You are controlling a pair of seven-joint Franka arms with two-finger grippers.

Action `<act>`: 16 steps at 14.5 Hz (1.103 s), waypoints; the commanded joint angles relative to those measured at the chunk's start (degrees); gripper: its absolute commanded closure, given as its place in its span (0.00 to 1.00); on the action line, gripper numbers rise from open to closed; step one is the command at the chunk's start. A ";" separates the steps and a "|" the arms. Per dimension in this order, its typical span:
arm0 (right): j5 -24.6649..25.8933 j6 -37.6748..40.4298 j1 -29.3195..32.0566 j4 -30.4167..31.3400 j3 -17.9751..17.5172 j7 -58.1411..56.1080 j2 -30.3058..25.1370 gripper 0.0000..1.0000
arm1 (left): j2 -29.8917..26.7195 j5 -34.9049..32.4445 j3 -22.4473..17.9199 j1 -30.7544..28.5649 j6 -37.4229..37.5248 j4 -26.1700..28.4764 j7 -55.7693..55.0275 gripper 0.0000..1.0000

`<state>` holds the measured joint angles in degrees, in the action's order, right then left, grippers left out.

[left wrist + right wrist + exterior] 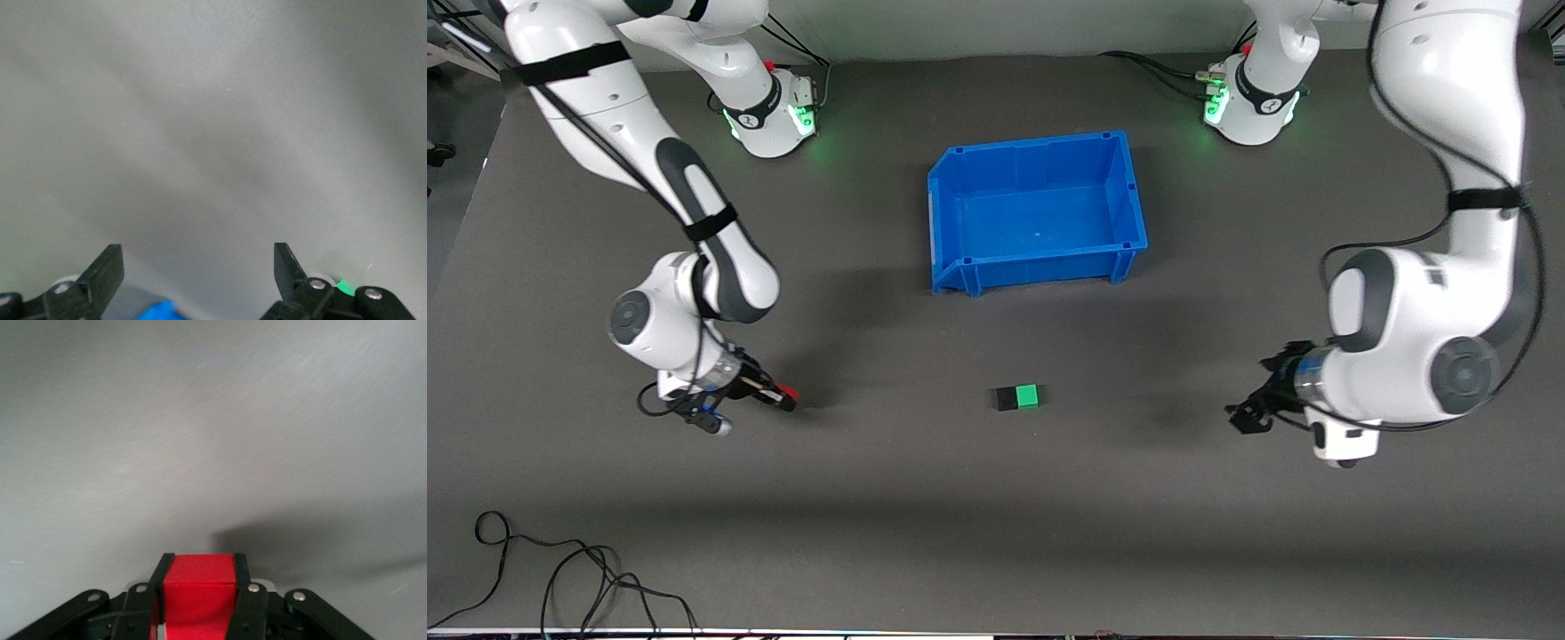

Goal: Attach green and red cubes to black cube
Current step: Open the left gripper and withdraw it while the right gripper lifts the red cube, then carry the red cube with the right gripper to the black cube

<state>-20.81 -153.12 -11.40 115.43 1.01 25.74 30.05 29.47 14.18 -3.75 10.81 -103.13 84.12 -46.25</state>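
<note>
I am watching the right gripper [783, 396] clenching the red cube [198, 595] toward the right arm's end of the table, well apart from the black cube [1007, 398], which is touching the green cube [1028, 395]; the left gripper [1243, 416] is hanging released, nearer the front camera than the blue bin [960, 169]

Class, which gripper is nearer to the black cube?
Right. The right gripper, holding the red cube, is slightly closer to the black cube than the open left gripper.

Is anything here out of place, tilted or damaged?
Nothing stands out. The green cube sits flush against the black cube, the right gripper holds the red cube, and the blue bin stands upright.
</note>
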 commanded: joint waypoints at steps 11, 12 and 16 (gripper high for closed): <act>5.05 7.38 -13.64 -17.32 0.93 60.69 8.34 1.00 | -17.68 -7.58 0.41 -8.60 14.96 1.75 47.47 0.00; 7.95 9.66 -14.34 -19.69 1.02 67.44 9.66 1.00 | -19.52 -7.58 0.41 -9.13 15.50 1.92 48.96 0.00; 19.22 23.63 -17.94 -33.13 0.75 85.50 16.16 1.00 | -25.33 -13.90 1.20 -6.87 14.90 6.04 49.33 0.00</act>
<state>-4.99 -135.17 -26.90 91.31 1.07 104.22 41.03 7.83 3.65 -3.39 2.16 -87.31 85.48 2.30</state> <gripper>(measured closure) 0.608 0.000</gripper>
